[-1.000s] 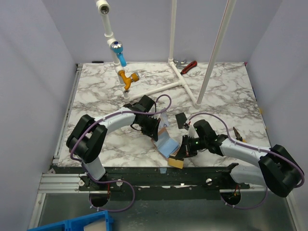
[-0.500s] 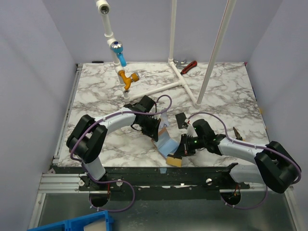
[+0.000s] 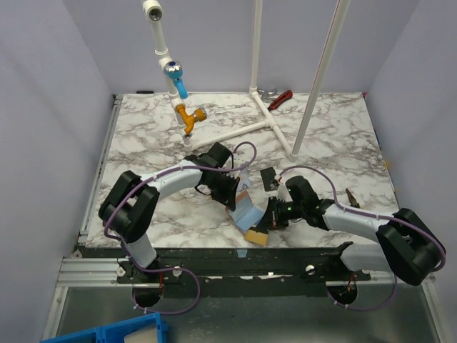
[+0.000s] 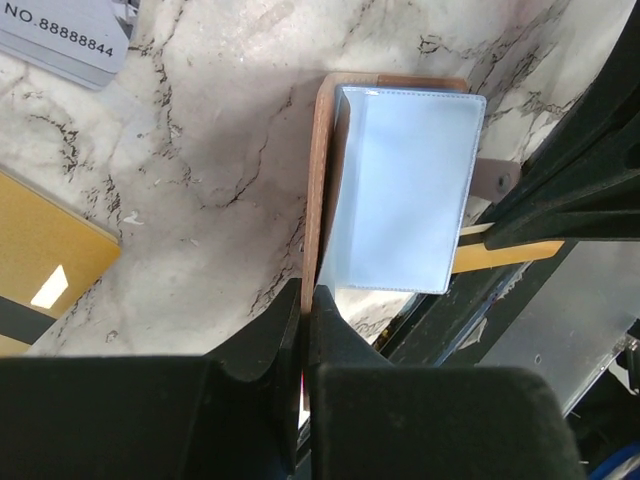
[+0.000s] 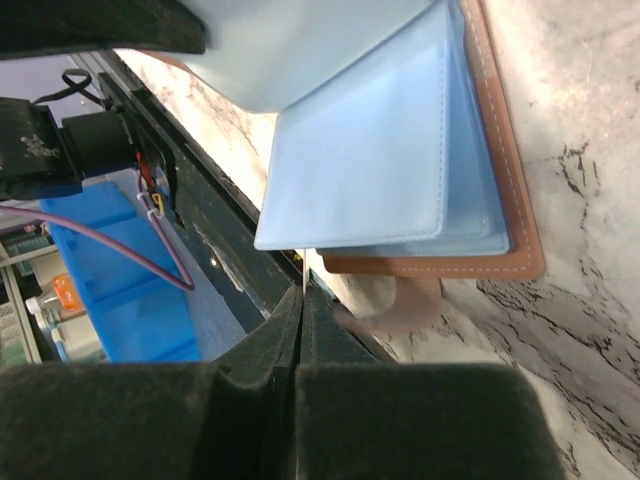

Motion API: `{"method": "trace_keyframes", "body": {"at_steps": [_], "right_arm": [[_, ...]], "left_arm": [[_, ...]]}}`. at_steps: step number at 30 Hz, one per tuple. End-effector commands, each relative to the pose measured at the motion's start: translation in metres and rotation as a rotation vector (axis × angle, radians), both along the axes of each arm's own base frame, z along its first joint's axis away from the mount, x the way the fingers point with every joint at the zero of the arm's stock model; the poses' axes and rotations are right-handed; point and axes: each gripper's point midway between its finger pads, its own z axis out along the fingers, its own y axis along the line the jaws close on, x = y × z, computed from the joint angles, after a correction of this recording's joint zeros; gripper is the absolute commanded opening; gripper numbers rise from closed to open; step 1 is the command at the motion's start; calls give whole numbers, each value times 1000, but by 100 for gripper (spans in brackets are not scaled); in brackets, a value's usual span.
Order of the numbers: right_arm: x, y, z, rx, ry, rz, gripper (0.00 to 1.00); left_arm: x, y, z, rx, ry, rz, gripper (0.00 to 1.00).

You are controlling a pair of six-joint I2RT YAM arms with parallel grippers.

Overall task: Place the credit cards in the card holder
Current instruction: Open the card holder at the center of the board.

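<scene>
The card holder (image 3: 246,213) lies open near the table's front edge, its tan cover (image 4: 316,180) under light-blue sleeves (image 4: 405,190). My left gripper (image 4: 305,300) is shut on the cover's edge, just behind the holder in the top view (image 3: 230,196). My right gripper (image 3: 264,225) is shut on a thin gold card (image 3: 257,237), seen edge-on (image 5: 303,285) right at the sleeves' open end (image 5: 370,170). In the left wrist view, this card (image 4: 505,255) pokes out beside the holder. A silvery-grey card (image 4: 70,35) and a gold card with a dark stripe (image 4: 40,260) lie flat on the marble.
A white pipe frame (image 3: 275,125) with orange (image 3: 190,116) and blue (image 3: 176,75) fittings stands at the back. Red-handled pliers (image 3: 280,98) lie at the far edge. The table's front rail (image 3: 235,261) runs just below the holder, and a blue bin (image 5: 110,270) sits below it.
My right gripper has moved slightly toward the back with the gold card, closer to the holder's open sleeves. The left gripper keeps its hold in the same place.
</scene>
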Motion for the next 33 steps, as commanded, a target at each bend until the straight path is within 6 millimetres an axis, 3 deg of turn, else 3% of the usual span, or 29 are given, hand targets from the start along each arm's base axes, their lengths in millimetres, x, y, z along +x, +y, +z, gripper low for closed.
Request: {"method": "trace_keyframes", "body": {"at_steps": [1,3,8,22,27,33], "right_arm": [[27,11,19,49,-78,-63,1],[36,14,24,51,-104,-80,1],[45,20,17,33,-95,-74,1],[50,27,8,43,-83,-58,1],[48,29,-4,48,-53,-54,1],[47,28,-9,44,-39,-50,1]], "left_arm": [[-7,-6,12,-46,-2,-35,10],[-8,-7,13,-54,0,-34,22],[-9,-10,19,-87,-1,-30,40],[3,-4,33,-156,22,19,45],[3,-8,41,-203,51,9,44],[12,-8,28,-155,63,17,43]]}}
